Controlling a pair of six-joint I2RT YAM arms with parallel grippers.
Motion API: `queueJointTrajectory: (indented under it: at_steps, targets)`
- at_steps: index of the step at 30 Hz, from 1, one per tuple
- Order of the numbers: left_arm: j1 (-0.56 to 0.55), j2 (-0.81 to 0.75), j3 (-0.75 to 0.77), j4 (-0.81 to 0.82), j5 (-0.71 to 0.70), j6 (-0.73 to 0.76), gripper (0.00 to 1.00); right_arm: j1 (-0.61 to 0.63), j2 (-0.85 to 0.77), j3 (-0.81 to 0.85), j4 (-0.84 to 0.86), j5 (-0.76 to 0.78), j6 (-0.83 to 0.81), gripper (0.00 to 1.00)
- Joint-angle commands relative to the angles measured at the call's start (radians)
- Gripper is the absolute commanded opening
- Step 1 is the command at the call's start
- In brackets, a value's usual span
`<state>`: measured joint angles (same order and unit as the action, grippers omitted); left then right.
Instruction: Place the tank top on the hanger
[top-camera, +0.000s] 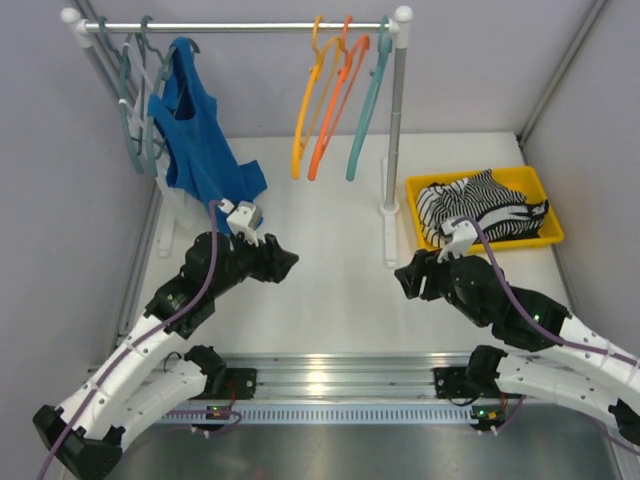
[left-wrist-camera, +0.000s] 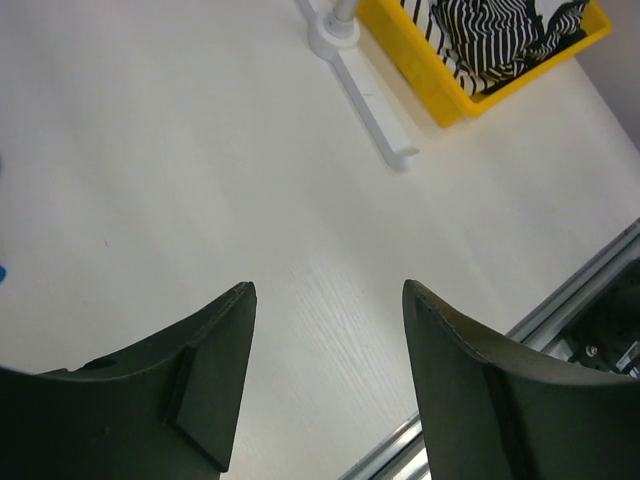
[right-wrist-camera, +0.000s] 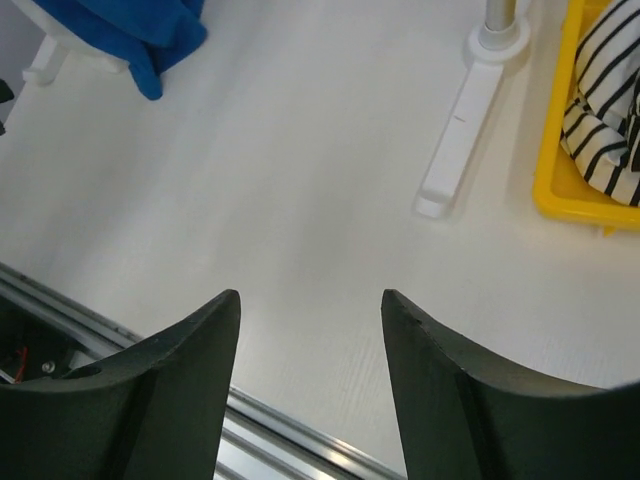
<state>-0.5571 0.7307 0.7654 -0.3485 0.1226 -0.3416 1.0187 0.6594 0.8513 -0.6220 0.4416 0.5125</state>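
Both my grippers hover over the white table, spread apart and pinching nothing. My left gripper shows its two dark fingers wide apart over bare tabletop in its wrist view. My right gripper is parted the same way, with its fingers also over bare table.

The tank top is well apart from both. Seen from above, it lies at about eleven o'clock from my left gripper and ten o'clock from my right. It hangs from the left end of the rail on the hanger, and its lower hem drapes near the left arm's wrist. The right wrist view catches its blue fabric at the eleven o'clock corner.

At one o'clock from my right gripper, close by, sits the yellow bin holding the striped garment.
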Motion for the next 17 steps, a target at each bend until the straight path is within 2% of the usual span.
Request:
queueJointTrajectory:
  at_steps: [1,8,17]
  targets:
    - [-0.072,-0.036,-0.026,0.043,-0.073,-0.034,0.65,-0.011,-0.053,-0.057,-0.019,0.095,0.101,0.59]
    - [-0.165,-0.066,-0.098,-0.01,-0.175,-0.027,0.65,-0.011,-0.124,-0.156,-0.076,0.169,0.245,0.63]
    - [-0.17,-0.117,-0.109,-0.02,-0.183,-0.023,0.66,-0.012,-0.09,-0.11,-0.108,0.221,0.244,0.64]
